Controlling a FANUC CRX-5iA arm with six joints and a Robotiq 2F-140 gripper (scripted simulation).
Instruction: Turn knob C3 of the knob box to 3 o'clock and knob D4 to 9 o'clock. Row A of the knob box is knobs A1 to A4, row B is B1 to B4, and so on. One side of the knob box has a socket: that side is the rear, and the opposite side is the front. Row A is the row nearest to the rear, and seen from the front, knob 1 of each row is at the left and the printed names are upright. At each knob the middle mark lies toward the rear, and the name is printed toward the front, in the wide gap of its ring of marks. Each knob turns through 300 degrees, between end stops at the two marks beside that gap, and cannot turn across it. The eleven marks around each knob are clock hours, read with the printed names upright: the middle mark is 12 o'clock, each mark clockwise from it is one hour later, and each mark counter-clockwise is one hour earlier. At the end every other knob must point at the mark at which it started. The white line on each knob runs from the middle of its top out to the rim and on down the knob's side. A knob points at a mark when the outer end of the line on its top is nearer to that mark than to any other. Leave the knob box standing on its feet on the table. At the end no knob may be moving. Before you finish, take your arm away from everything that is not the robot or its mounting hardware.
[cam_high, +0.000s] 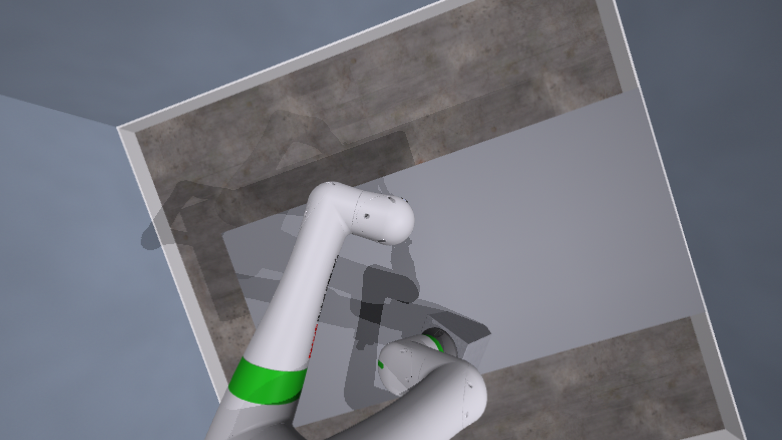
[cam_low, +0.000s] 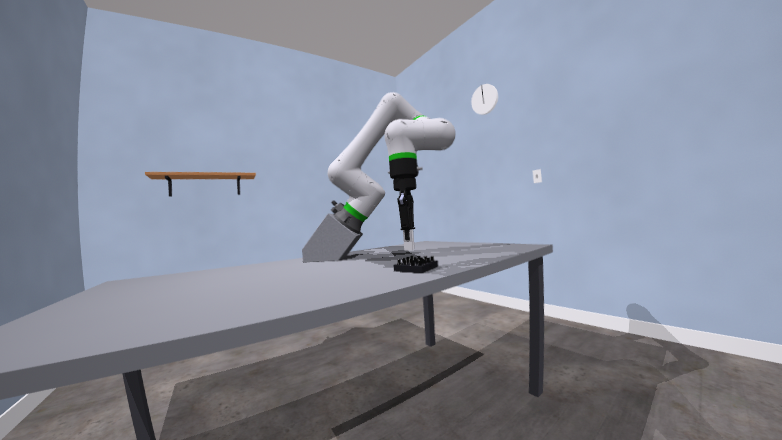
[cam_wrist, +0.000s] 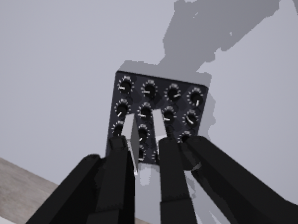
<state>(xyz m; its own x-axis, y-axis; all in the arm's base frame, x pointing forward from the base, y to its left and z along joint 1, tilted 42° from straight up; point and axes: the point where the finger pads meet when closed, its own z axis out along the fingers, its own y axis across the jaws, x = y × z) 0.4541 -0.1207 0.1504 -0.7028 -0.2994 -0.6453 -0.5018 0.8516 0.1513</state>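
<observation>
The black knob box (cam_low: 415, 265) (cam_wrist: 161, 79) stands on its feet on the grey table (cam_low: 218, 306) (cam_high: 546, 218), close to the robot's base. My gripper (cam_low: 407, 238) (cam_wrist: 145, 125) points straight down just above the box. Its two fingers stand a narrow gap apart, clear of the knobs. In the wrist view the light fingertip pads frame the second column of knobs from the left, around its middle rows. Nothing is held. The printed names and the white lines are too small to read. In the top view the arm (cam_high: 306, 295) hides both the box and the gripper.
The robot's grey pedestal (cam_low: 328, 243) stands on the table just left of the box. The table's far edge (cam_low: 541, 249) lies behind the box. A wooden shelf (cam_low: 199, 175) and a round clock (cam_low: 483, 99) hang on the walls.
</observation>
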